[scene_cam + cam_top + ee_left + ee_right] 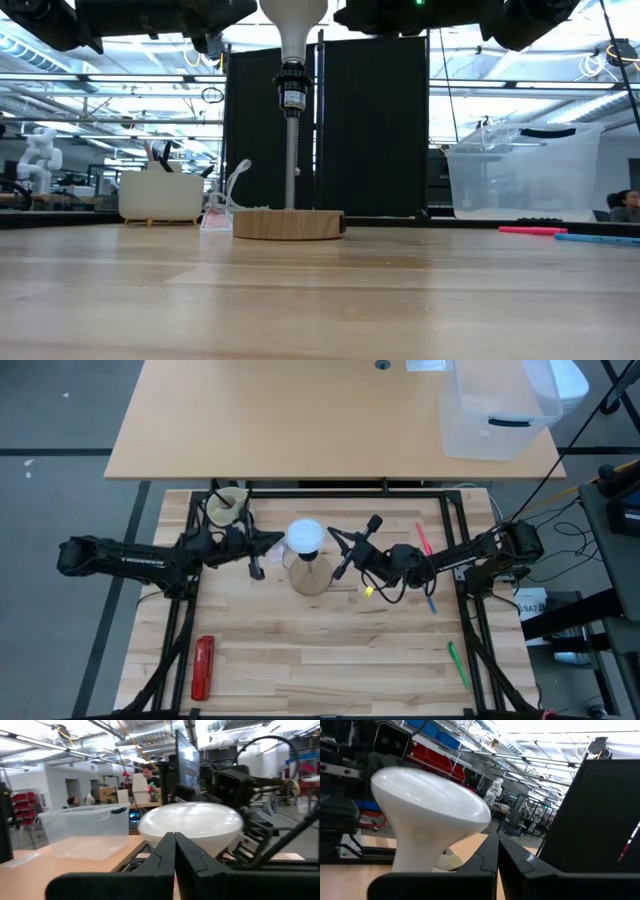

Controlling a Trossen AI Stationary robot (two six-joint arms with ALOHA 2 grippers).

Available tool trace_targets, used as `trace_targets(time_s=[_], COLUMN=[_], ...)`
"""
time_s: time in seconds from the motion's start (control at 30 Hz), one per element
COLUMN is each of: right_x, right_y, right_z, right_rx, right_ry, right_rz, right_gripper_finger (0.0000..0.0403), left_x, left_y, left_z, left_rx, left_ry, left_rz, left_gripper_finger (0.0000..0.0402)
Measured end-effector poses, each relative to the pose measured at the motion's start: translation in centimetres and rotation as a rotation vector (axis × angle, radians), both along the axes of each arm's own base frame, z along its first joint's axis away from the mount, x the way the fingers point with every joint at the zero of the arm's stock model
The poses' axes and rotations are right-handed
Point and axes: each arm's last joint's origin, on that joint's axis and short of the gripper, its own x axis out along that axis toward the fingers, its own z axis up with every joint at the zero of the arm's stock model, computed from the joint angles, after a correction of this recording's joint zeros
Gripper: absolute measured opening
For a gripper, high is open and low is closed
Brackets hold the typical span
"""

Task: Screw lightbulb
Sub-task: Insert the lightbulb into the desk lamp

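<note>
The white lightbulb [305, 537] stands upright in a black socket [291, 85] atop a thin rod on a round wooden disc [288, 222], mid-table. The left gripper [280, 541] is shut, raised off the table, its tips at the left side of the dome [190, 822]. From the right comes my right gripper [332, 534], also shut. Its tips stand beside the underside of the flaring dome [430, 815]. Neither gripper has the bulb between its fingers. My left gripper's shut fingertips [167, 845] come nearly level at the dome's side from the table's left; whether they touch it I cannot tell. My right gripper's shut fingertips [490, 847] sit close by the dome's rim, coming from the table's right; I cannot tell whether they touch.
A red tool [203, 665] lies near the front left. Pink [423, 540], blue [430, 600] and green [457, 665] pens lie on the right. A clear plastic bin [500, 410] stands on the far table, a pale holder [228, 505] at the back left.
</note>
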Motion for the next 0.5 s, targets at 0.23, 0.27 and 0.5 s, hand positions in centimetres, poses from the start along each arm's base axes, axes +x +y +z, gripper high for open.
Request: trace_targets(time_s=[0.23, 0.27, 0.5], right_x=[-0.1, -0.1, 0.9], right_y=[-0.1, -0.1, -1.0], right_z=[0.3, 0.3, 1.0], right_rx=[-0.036, -0.037, -0.044], right_ry=[-0.010, -0.009, 0.038], right_rz=[-0.007, -0.009, 0.011], right_gripper_finger=[0.0000, 0.0000, 0.0000], left_x=[-0.3, -0.4, -0.5], left_y=[-1.4, -1.7, -3.2], left_z=[0.2, 0.3, 0.0], left_rx=[0.043, 0.051, 0.069], left_ry=[0.016, 0.016, 0.062], left_rz=[0.009, 0.008, -0.047], left_gripper_finger=[0.0000, 0.0000, 0.0000])
